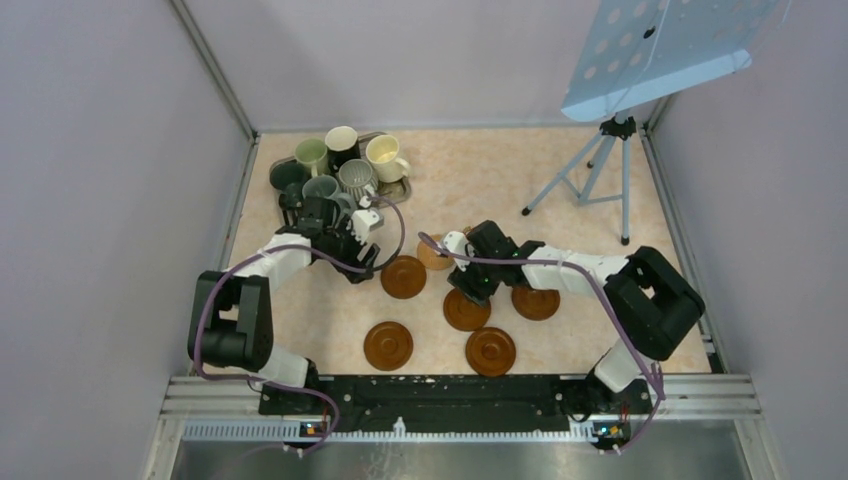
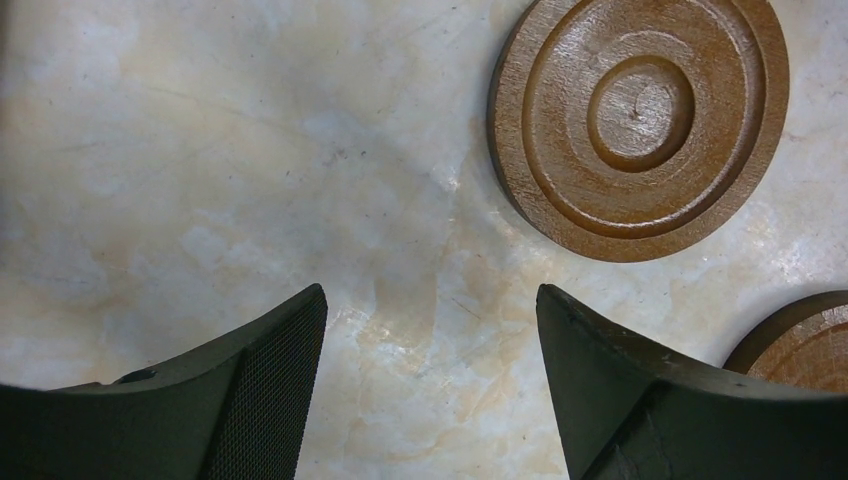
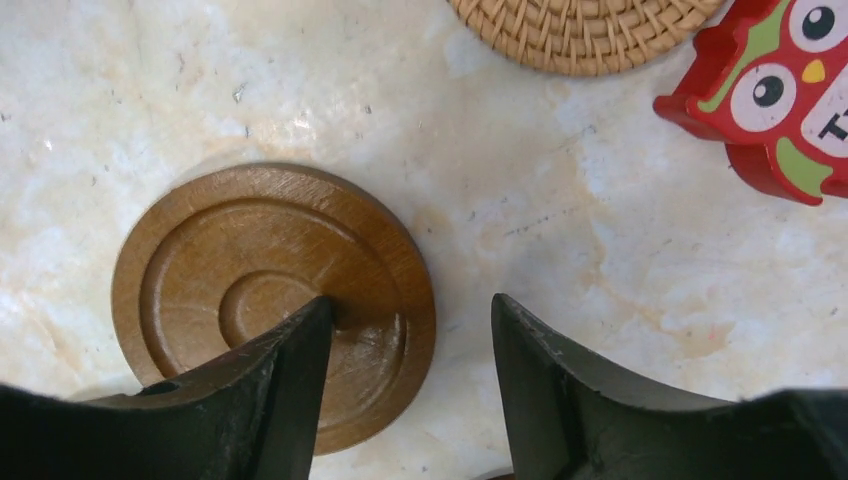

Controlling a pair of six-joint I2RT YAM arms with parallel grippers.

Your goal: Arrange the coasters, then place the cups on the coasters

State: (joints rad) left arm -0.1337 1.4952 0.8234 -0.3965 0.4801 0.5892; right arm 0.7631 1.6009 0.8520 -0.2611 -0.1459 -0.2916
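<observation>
Right gripper [image 3: 410, 300] low over a dark coaster [image 3: 230, 270] near tabletop centre, fingers half-narrowed astride its rim, nothing clamped yet. Judgement: seat both fingers against the edge before squeezing, or it skids. Left gripper [image 2: 431, 290] fingers wide, empty. Cups [image 1: 340, 165] grouped at far-left corner.

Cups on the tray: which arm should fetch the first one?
Left. The left gripper, open and empty, is nearer the tray of cups; the right gripper straddles the rim of a coaster farther away.

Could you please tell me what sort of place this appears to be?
Probably a robotics lab cell: plain partition walls enclose a marble-patterned tabletop, two robot arms are bolted to a metal rail, and a tripod stands in the corner.
</observation>
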